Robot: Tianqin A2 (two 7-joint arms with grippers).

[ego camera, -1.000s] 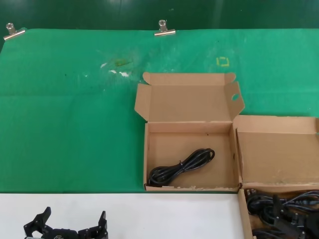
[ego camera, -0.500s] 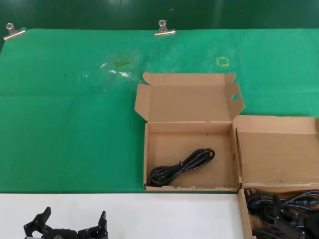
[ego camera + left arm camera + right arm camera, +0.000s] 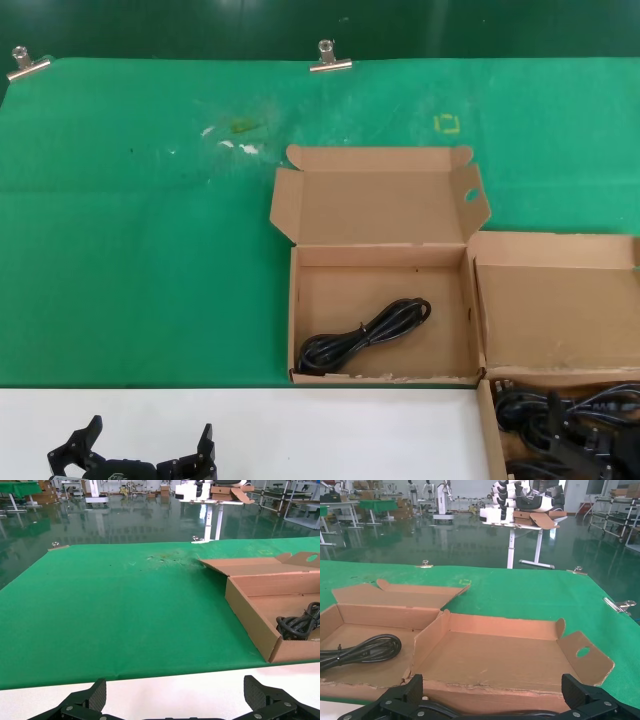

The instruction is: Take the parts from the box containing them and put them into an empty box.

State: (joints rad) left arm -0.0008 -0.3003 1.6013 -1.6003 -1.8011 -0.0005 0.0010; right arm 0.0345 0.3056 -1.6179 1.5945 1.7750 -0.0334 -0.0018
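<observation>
Right gripper [image 3: 491, 687] hangs spread wide over the black power cables [image 3: 560, 408] in the right-hand box [image 3: 555, 300]. It has not moved in the last second, so I judge no grasp is begun. One cable [image 3: 365, 335] lies in the middle box [image 3: 330, 285]. Left gripper [image 3: 135, 447] waits, also spread.

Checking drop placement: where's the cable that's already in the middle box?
In the head view, the lone black cable bundle lies on the floor of the open cardboard box at table centre, toward its near-left corner, left of the cable-filled box.

Open brown box [image 3: 380, 300] holding one black looped cable [image 3: 365, 335]; right box [image 3: 560, 300] with bundled cables [image 3: 560, 420]
</observation>
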